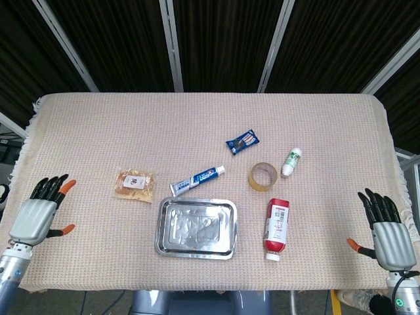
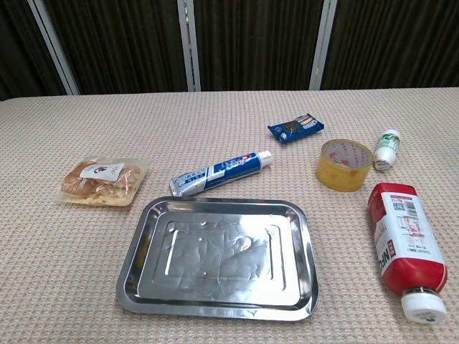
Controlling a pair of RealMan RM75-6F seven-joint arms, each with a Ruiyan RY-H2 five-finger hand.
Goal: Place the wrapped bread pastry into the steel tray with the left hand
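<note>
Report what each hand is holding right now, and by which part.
Nothing is held. The left hand and the right hand are both open with fingers spread, at the table's edges. The wrapped bread pastry lies untouched on the cloth.

The left hand hangs at the near left corner, back upward, fingers spread and empty. The right hand sits at the near right edge, likewise splayed, holding nothing, thumb pointing inward.

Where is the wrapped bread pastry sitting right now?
The wrapped bread pastry lies on the tablecloth left of centre in the head view, just left of the toothpaste tube and up-left of the steel tray, untouched by the left hand.
</note>
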